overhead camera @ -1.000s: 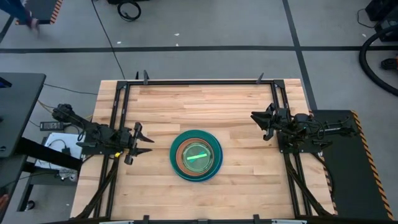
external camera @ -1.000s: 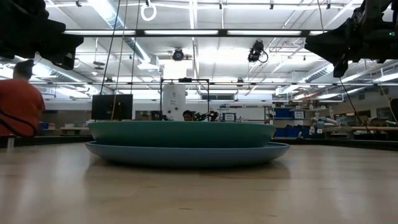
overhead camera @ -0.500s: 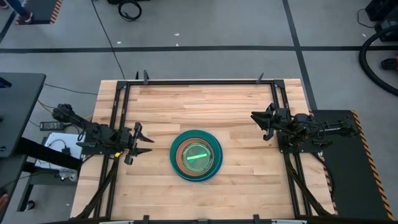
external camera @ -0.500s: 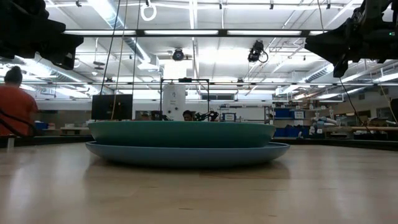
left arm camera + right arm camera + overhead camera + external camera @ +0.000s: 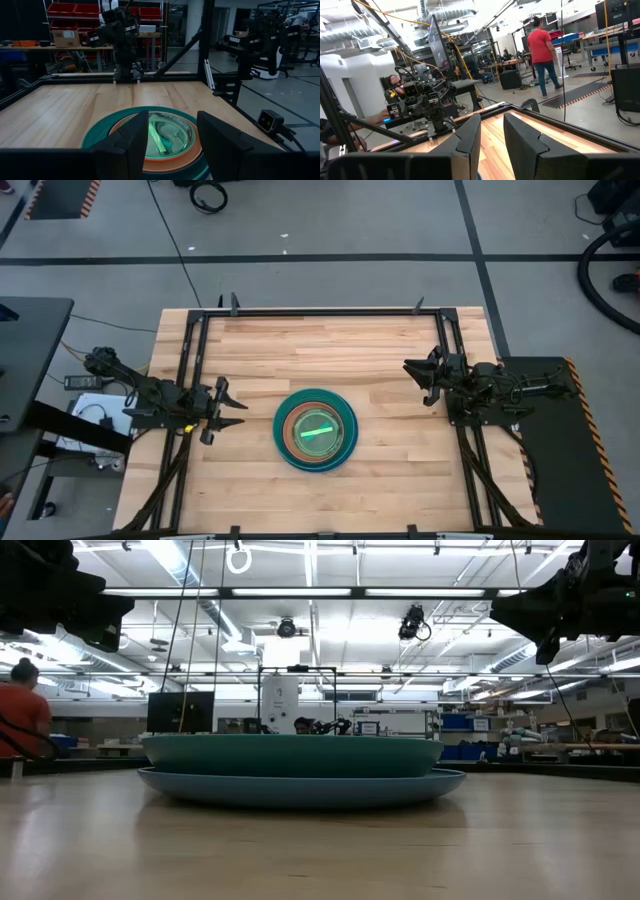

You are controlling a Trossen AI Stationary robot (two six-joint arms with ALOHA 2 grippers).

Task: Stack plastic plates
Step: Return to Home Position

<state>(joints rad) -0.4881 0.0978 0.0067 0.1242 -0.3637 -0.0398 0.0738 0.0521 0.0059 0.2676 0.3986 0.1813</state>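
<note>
The plastic plates sit as one nested stack in the middle of the table, the blue plate at the bottom resting on the wood, the teal-green one in it, then tan and small translucent lime ones. My left gripper hovers open at the table's left side, fingers pointing toward the stack. My right gripper hovers open at the table's right side, away from the stack. In the left wrist view the open fingers frame the stack without touching it.
A black metal frame runs along the table's far, left and right edges. Bare wood lies all around the stack. A person in a red top walks in the room beyond the table.
Both arms and the stack have kept still. Only the person in the room behind has walked on.
</note>
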